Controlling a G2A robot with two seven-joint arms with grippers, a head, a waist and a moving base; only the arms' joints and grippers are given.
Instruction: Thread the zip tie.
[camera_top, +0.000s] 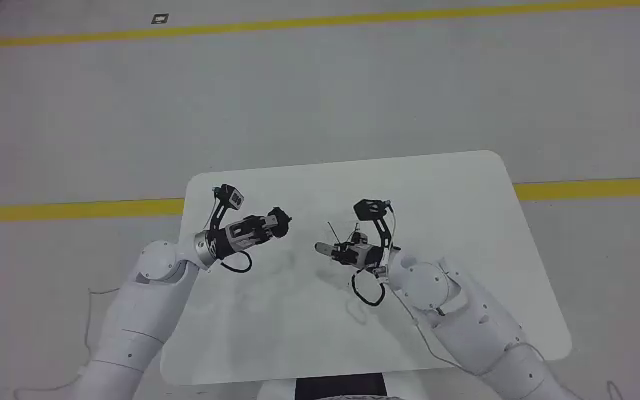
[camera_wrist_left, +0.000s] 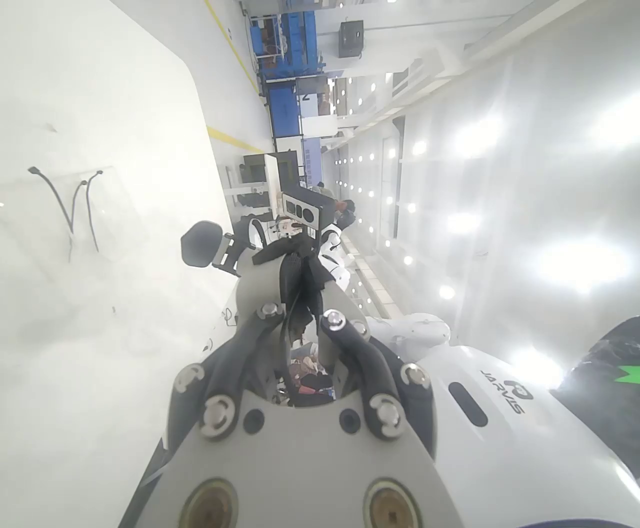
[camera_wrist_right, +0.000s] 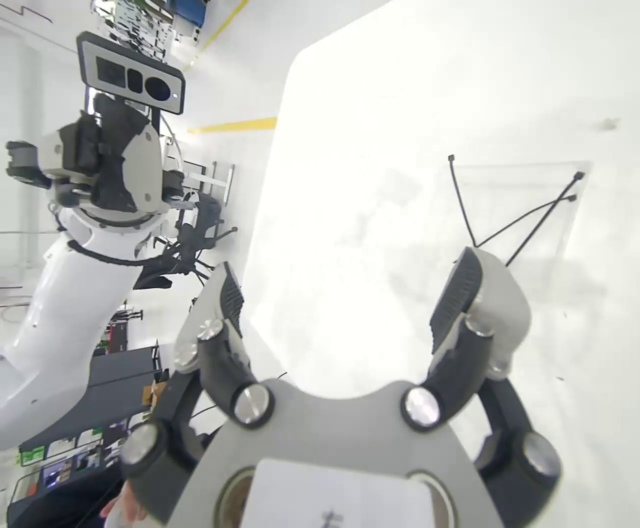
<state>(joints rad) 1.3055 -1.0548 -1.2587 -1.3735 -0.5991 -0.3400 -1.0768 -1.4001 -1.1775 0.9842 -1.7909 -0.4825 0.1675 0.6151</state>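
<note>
Three black zip ties (camera_wrist_right: 505, 220) lie loose on the white table (camera_top: 450, 200), fanned out inside a faint clear rectangular sheet. They also appear in the left wrist view as zip ties (camera_wrist_left: 75, 210). My right gripper (camera_wrist_right: 350, 280) hangs open just above the table, one fingertip (camera_wrist_right: 465, 280) close to the ties' tail ends and nothing between the fingers. My left gripper (camera_wrist_left: 300, 265) is held above the table a short way left of the right gripper (camera_top: 322, 248). Its black-wrapped fingers are pressed shut. Whether they hold anything is hidden.
The table has rounded corners and bare surface on all sides of the two grippers. Yellow floor lines run beyond its far edge. In the top view the left gripper (camera_top: 284, 222) and the right one face each other near the table's middle.
</note>
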